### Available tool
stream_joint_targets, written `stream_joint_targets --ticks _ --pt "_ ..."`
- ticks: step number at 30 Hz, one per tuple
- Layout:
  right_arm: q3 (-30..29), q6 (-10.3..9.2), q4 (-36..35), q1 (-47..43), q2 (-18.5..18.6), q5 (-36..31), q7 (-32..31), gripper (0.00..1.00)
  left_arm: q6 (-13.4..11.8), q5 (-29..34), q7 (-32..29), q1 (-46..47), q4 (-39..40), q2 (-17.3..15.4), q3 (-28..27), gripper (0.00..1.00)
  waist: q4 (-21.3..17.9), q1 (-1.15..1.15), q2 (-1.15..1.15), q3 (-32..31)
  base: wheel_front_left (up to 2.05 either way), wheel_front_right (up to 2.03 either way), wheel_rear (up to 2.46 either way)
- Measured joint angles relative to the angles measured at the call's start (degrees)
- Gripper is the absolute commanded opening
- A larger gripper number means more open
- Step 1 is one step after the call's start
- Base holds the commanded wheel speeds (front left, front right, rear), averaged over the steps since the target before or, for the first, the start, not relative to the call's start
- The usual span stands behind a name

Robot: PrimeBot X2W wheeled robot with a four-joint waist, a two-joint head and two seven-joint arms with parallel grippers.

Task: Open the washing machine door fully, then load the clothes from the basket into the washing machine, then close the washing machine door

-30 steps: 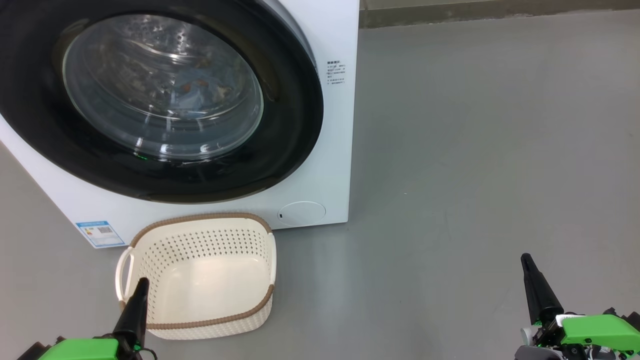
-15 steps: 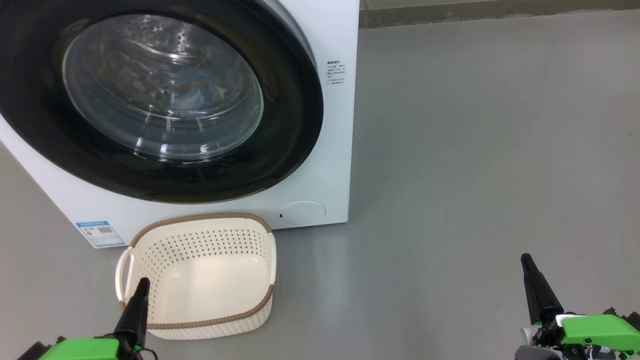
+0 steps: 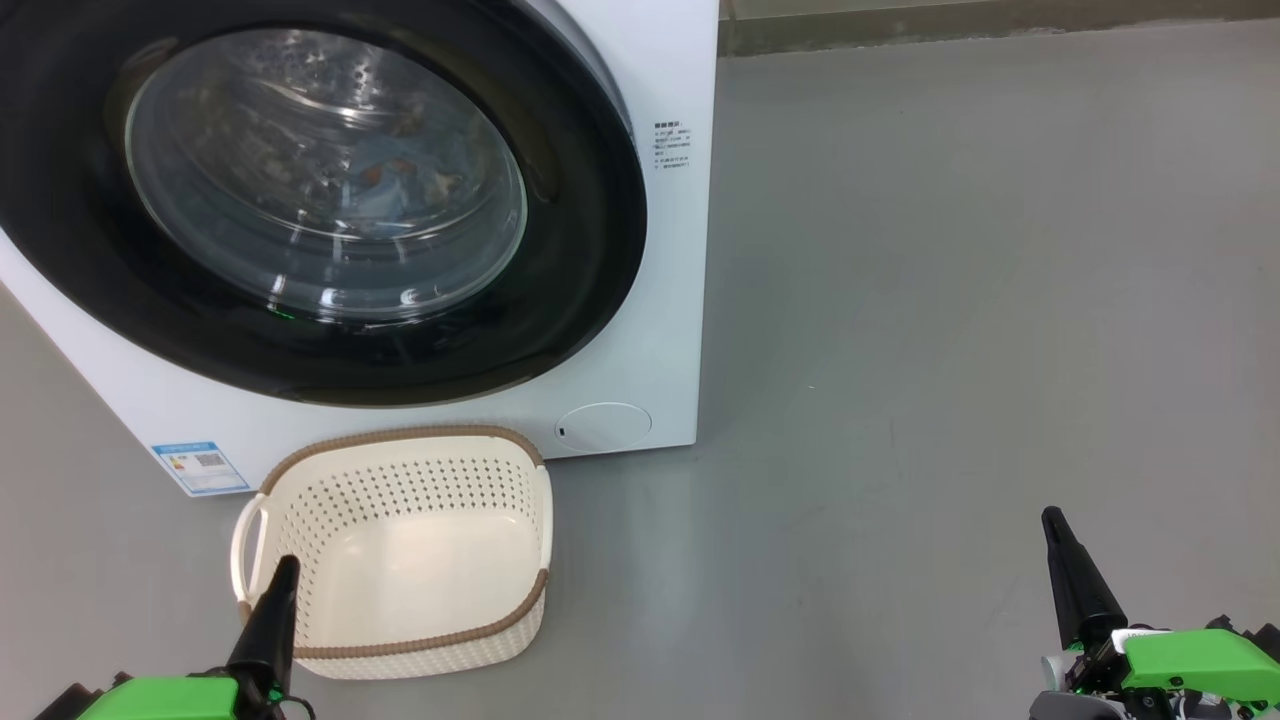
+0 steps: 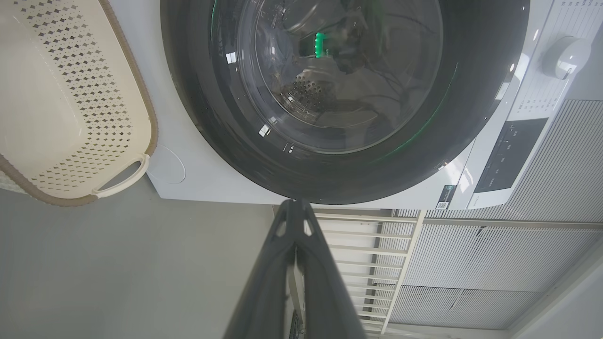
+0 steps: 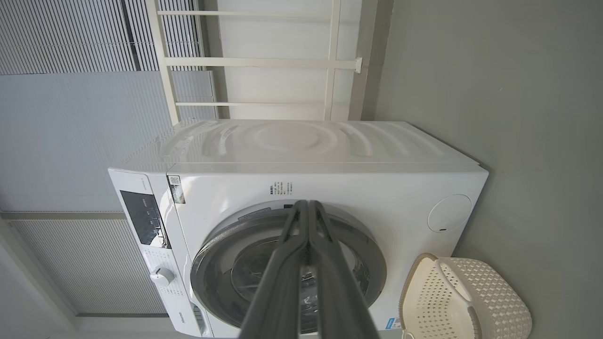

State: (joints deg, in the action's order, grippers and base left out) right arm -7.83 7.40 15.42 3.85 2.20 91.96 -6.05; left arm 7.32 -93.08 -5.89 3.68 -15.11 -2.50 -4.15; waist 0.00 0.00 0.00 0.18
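The washing machine door (image 3: 590, 250) sits flush against the washing machine (image 3: 665, 300), with the clothes (image 3: 390, 185) visible through its glass, inside the drum. The basket (image 3: 420, 480) stands on the floor just before the machine, nothing in it. The left gripper (image 3: 283, 575), at the basket's near left corner, is the nearer to the door, which lies ahead and above; the right gripper (image 3: 1055, 530) is well apart. Both finger pairs are pressed together, holding nothing. Judgement: all three steps appear done
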Motion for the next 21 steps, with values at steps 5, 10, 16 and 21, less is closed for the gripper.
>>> stream_joint_targets --ticks 5,10,16,21 --pt "0.00 0.00 0.00 0.00 0.00 0.00 0.00 0.00 0.00 0.00 -0.10 0.00 0.00 0.12 -0.05 0.00 0.00 0.00 0.00 0.00 0.00 0.00 0.00" --pt "0.00 0.00 0.00 0.00 0.00 0.00 0.00 0.00 0.00 0.00 -0.16 0.01 0.00 0.19 -0.07 0.00 0.00 0.00 0.00 0.00 0.00 0.00 0.00" --pt "0.00 0.00 0.00 0.00 0.00 0.00 0.00 0.00 0.00 0.00 -0.16 0.01 0.00 0.19 -0.09 0.00 0.00 0.00 0.00 0.00 0.00 0.00 0.00" --pt "0.00 0.00 0.00 0.00 0.00 0.00 0.00 0.00 0.00 0.00 -0.16 0.01 0.00 0.20 -0.11 0.00 0.00 0.00 0.00 0.00 0.00 0.00 0.00"
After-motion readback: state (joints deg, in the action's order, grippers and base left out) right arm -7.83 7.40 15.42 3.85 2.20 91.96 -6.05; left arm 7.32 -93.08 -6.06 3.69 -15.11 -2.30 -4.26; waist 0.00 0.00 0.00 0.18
